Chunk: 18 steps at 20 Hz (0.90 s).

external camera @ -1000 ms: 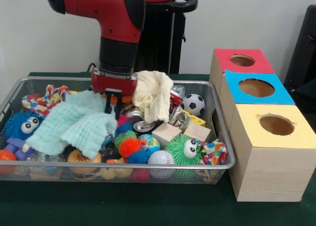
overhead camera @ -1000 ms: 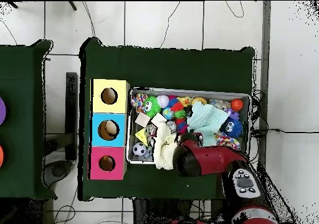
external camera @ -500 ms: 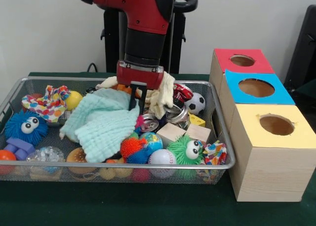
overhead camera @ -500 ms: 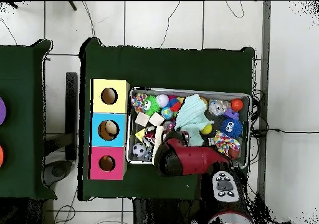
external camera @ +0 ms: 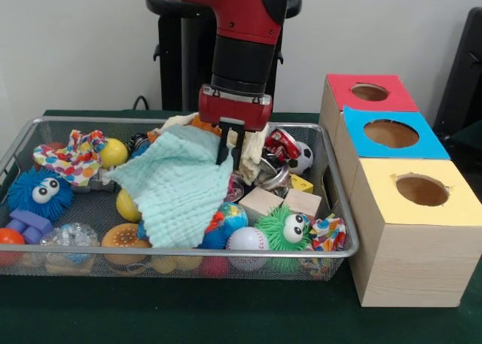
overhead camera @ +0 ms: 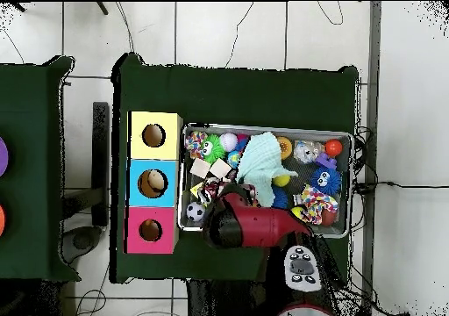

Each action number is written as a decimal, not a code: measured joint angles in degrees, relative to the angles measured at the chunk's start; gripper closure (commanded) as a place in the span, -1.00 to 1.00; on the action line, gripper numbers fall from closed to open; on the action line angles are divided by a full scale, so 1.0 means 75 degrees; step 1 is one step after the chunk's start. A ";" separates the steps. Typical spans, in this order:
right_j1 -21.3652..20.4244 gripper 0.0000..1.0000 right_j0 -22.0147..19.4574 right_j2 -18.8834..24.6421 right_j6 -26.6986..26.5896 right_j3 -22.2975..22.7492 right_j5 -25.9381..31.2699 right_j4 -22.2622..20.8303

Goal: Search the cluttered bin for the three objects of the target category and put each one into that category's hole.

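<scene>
Cloth, mint green and limp, hangs pinched at one corner in the clenched gripper at the frame's centre, light but liable to drag toys from the wire bin.

A wire bin sits left of three boxes in the front view. Inside, a cloth drapes over toys at centre, below the gripper; a furry toy lies far left.
</scene>
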 measured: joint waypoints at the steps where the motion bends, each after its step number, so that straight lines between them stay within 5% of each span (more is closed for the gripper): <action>1: -0.0006 1.00 0.0012 -0.0002 0.0000 0.0018 0.0000 0.0063; 18: -0.0061 1.00 0.0131 -0.0051 0.0004 0.0405 -0.0279 0.0946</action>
